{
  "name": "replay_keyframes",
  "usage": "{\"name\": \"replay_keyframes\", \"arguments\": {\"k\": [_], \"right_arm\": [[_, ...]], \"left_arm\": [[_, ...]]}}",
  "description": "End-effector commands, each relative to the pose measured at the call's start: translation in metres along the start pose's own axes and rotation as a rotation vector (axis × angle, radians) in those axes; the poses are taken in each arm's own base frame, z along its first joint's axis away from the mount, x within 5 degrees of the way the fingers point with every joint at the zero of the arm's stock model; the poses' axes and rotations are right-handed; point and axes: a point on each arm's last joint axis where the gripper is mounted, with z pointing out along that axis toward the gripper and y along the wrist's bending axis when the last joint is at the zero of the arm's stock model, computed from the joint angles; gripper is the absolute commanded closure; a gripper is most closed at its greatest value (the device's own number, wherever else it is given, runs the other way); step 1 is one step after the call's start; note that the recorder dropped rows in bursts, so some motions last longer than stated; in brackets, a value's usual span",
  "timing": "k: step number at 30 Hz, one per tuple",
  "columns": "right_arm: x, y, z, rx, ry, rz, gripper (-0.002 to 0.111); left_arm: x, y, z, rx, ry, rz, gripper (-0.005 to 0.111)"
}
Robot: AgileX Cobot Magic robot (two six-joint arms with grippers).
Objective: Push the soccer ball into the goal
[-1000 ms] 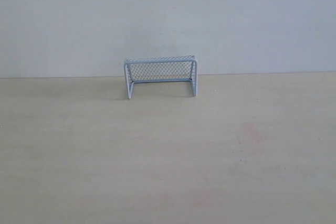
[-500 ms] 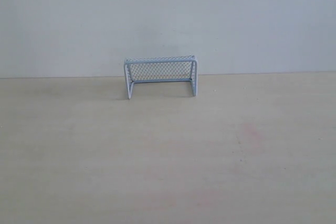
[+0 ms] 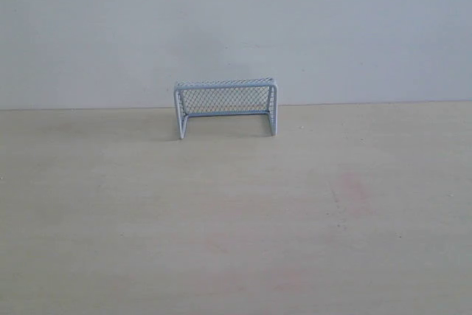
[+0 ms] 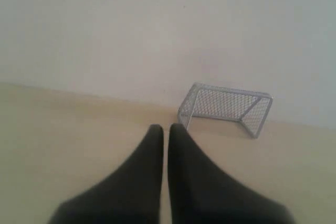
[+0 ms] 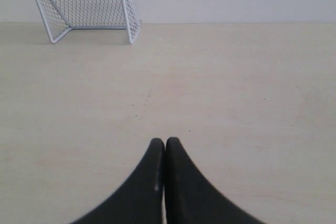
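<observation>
The goal (image 3: 226,107), a small pale blue-white frame with fine mesh, stands at the back of the table against the wall. It also shows in the left wrist view (image 4: 226,107) and the right wrist view (image 5: 86,13). The soccer ball is not visible in any view. My left gripper (image 4: 166,128) is shut with nothing in it, short of the goal's near post. My right gripper (image 5: 165,142) is shut and empty over bare tabletop, well away from the goal. Neither gripper appears in the exterior view.
The light wooden tabletop (image 3: 236,212) runs from the front edge to a plain white wall (image 3: 236,27) behind the goal. A faint pink stain (image 3: 352,186) marks the table at the right.
</observation>
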Motion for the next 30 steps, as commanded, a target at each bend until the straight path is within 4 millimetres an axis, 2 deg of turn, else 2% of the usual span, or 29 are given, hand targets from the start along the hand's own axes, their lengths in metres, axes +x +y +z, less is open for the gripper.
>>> {"name": "replay_keyframes", "arguments": {"k": [1,3,10,14,16,30], "right_arm": [[-0.001,0.000,0.000,0.004,-0.015,-0.003,0.109],[-0.001,0.000,0.000,0.004,-0.015,-0.003,0.109],[-0.001,0.000,0.000,0.004,-0.015,-0.003,0.109],[-0.001,0.000,0.000,0.004,-0.015,-0.003,0.109],[-0.001,0.000,0.000,0.004,-0.015,-0.003,0.109],[-0.001,0.000,0.000,0.004,-0.015,-0.003,0.109]], "left_arm": [[0.013,0.004,0.002,-0.017,0.020,-0.026,0.102],[0.020,0.005,0.003,-0.025,0.043,-0.050,0.102],[0.026,0.007,0.003,-0.043,0.107,-0.037,0.102],[0.032,0.011,0.001,-0.064,0.193,0.213,0.102],[0.032,0.011,0.001,-0.060,0.192,0.267,0.102],[0.032,0.011,0.002,-0.060,0.190,0.268,0.102]]}}
